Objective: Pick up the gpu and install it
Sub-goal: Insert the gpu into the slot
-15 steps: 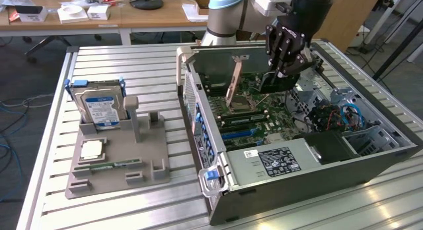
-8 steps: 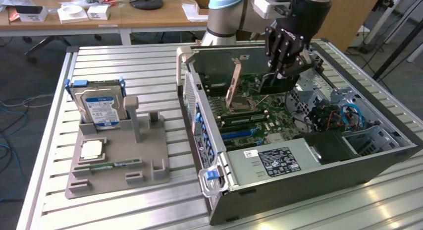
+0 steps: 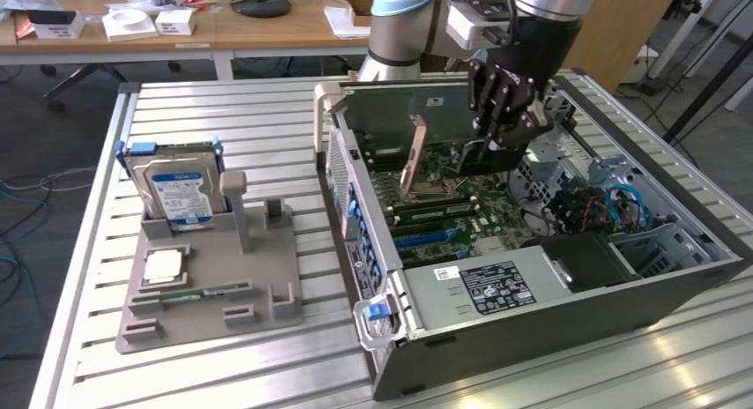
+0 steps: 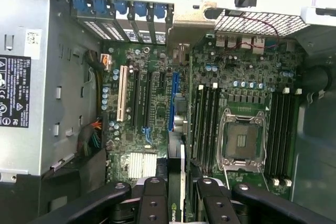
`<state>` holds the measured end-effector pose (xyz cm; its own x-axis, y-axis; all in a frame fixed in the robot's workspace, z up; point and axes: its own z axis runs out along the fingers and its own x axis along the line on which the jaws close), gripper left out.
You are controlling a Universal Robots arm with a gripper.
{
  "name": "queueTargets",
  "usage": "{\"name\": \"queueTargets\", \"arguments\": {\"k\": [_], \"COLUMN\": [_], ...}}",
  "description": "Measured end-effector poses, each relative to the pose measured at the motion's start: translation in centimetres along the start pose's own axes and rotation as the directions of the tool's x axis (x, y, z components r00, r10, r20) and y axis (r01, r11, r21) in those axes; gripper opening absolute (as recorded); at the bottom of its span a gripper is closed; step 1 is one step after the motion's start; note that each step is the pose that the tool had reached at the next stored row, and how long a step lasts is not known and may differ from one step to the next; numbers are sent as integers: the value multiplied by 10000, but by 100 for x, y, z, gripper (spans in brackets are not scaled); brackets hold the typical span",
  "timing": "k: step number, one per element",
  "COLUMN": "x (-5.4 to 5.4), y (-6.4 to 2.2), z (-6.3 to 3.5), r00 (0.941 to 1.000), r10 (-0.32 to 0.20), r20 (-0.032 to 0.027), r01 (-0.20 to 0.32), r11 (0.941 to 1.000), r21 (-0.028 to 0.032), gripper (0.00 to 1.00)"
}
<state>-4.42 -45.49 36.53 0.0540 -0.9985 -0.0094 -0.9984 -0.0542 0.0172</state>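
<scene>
gpu [image 3: 486, 156] hung edge-down inside the open computer case [image 3: 659, 294], pinched between the jaws, whose fingers [image 4: 152, 203] pressed on its two flat faces. seen from the wrist, its thin edge ran between them above the motherboard [image 4: 157, 145]. the case lay on its side on the slatted surface [image 3: 235, 109], to the exterior view's right of the grey parts holder [image 3: 212, 277], where the hard drive [image 3: 176, 193] stood. the card looked raised above the board, not yet in any slot. seating it well seemed to call for holding it upright, lining its lower edge along the long blue slot [image 4: 175, 100], keeping the bracket toward the rear openings, and pressing evenly, clear of the cables [image 3: 618, 206].
</scene>
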Motion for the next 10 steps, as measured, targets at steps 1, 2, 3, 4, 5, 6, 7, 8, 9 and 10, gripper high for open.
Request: {"name": "queueTargets", "arguments": {"k": [1, 2, 3, 4, 5, 6, 7, 8, 9, 10], "x": [0, 0, 1, 1, 1, 1, 1, 1, 1, 1], "y": [0, 0, 0, 0, 1, 2, 3, 3, 4, 5], "z": [17, 36, 54, 73, 91, 109, 127, 145, 163, 182], "r00": [10000, 10000, 10000, 10000, 10000, 10000, 10000, 10000, 10000, 10000], "r10": [0, 0, 1, 1, 1, 2, 1, 0, 1, 1], "r20": [0, 0, 0, -1, 0, -1, 0, 0, 0, 0], "r01": [0, 0, -1, -1, -1, -2, -1, 0, -1, -1], "r11": [10000, 10000, 10000, 10000, 10000, 10000, 10000, 10000, 10000, 10000], "r21": [0, 1, 0, 0, 0, 0, 0, 0, 0, 0], "gripper": [26, 26, 26, 26, 26, 26, 26, 26, 26, 26]}}
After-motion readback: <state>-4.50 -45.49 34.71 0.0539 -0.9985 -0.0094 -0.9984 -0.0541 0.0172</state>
